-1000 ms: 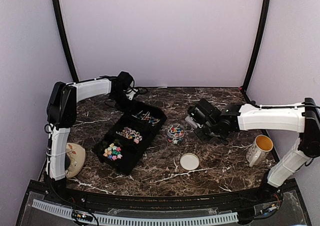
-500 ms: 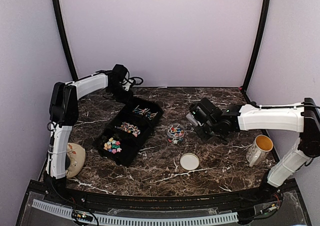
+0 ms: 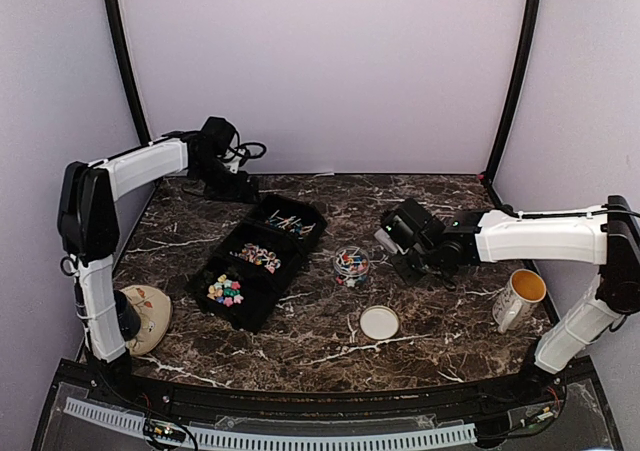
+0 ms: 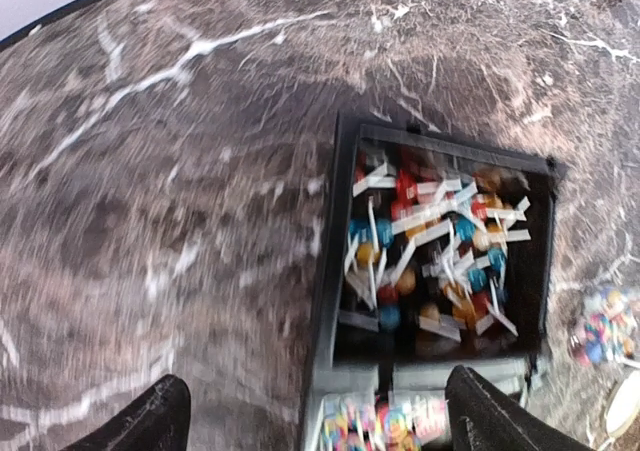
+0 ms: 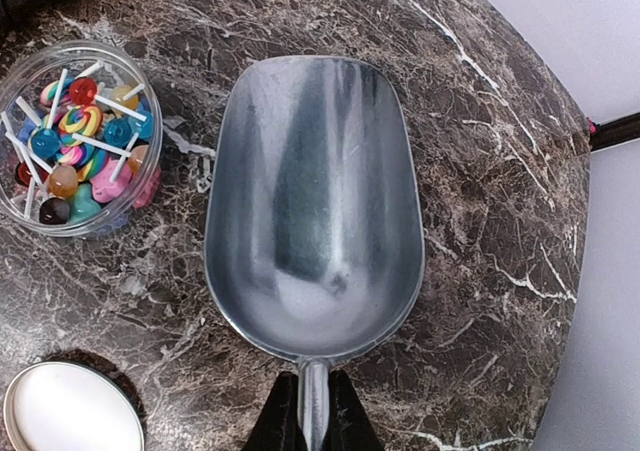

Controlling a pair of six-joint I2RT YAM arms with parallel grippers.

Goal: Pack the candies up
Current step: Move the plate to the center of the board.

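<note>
The right jaws are clamped on the thin handle of a metal scoop point(image 5: 312, 201), holding the bowl face-up and level. This suits carrying loose pieces without spilling, though the bowl is empty at this moment. The scoop hangs just beside an open clear jar point(image 5: 148, 171) near the middle of the surface, which already contains some candies point(image 5: 70, 161). Its white lid point(image 5: 70, 411) lies apart toward the near edge, leaving the mouth free for filling. The left jaws stand wide apart with nothing between them, hovering near the far left corner above the far end of a black tray point(image 4: 325, 271). The tray lies left of the middle and keeps the stock sorted: stick sweets point(image 4: 430, 241) in the far compartment, pinkish pieces point(image 3: 258, 261) in the middle, pastel stars point(image 3: 226, 293) nearest. Judged from this, packing is well along.
</note>
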